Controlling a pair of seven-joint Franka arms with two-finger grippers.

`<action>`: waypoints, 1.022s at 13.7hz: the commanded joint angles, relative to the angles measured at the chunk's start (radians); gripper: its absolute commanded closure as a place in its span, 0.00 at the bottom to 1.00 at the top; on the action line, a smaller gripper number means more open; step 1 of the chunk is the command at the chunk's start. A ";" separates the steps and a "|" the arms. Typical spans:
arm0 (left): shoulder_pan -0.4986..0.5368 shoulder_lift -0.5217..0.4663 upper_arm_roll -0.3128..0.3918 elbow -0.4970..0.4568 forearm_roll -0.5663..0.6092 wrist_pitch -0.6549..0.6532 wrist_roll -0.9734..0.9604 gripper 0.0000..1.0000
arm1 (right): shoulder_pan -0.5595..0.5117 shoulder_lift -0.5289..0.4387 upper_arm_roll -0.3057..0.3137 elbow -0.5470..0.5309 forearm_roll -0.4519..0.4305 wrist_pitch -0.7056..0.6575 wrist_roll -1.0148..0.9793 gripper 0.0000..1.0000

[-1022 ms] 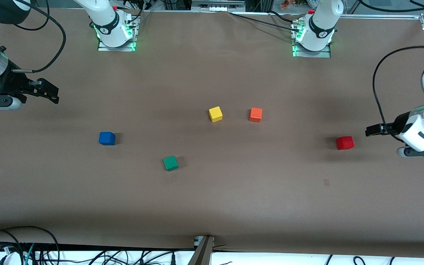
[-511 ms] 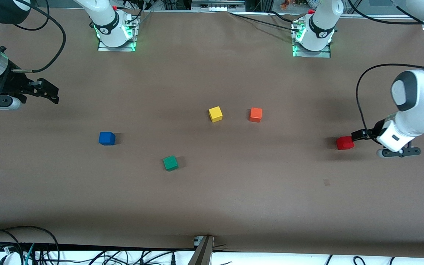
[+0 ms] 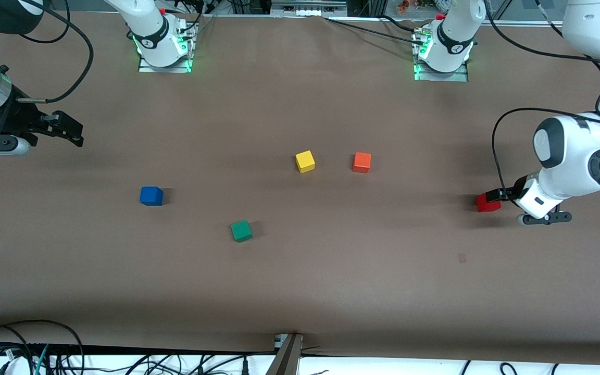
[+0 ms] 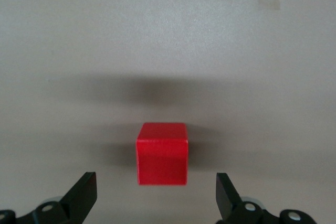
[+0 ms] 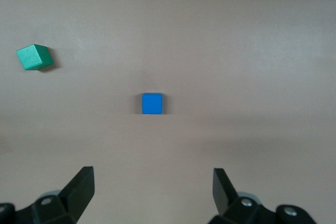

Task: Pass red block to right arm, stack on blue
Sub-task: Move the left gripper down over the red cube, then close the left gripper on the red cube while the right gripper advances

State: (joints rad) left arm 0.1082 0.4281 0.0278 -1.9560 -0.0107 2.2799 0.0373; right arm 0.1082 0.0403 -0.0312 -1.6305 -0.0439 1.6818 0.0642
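At the right edge of the front view, about mid-height, the left gripper [image 3: 494, 196] hangs right at the red block [image 3: 487, 203], its black fingertips overlapping the cube's upper corner. In the left wrist view the two fingers [image 4: 84, 196] stand wide apart with the block [image 4: 162, 153] sitting squarely between them, a gap on each side and nothing pinched yet. The cube rests flat on the brown table [image 3: 300, 291], one face turned toward the wrist camera.

The step in hand looks like the pick. To do it well, I'd want the arm to drop straight down so both pads meet opposite flat faces at once; the block seems centred and square to the fingers, so no twist should be needed. Closing on the middle of the cube would leave faces free for the handover.

At the far left edge of the front view, upper part, the right gripper [image 3: 65, 127] waits with its fingers [image 5: 81, 190] also spread, holding nothing. The blue cube [image 3: 151, 196] sits left of centre, on its own. A green cube [image 3: 241, 230], yellow cube [image 3: 304, 161] and orange cube [image 3: 361, 162] lie mid-table.
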 commanded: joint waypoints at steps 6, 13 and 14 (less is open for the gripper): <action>0.001 0.069 -0.002 -0.004 -0.003 0.070 0.022 0.00 | 0.001 0.007 -0.001 0.018 0.002 -0.016 -0.004 0.00; -0.002 0.067 -0.002 -0.052 -0.005 0.122 0.021 0.28 | 0.002 0.024 0.004 0.017 0.033 -0.005 -0.007 0.00; -0.004 0.064 -0.002 -0.052 -0.005 0.118 0.019 0.54 | 0.004 0.032 0.004 0.020 0.033 -0.007 -0.013 0.00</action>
State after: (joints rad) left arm 0.1074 0.5083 0.0256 -1.9960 -0.0107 2.3950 0.0408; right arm 0.1088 0.0498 -0.0290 -1.6305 -0.0304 1.6809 0.0637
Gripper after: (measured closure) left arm 0.062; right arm 0.000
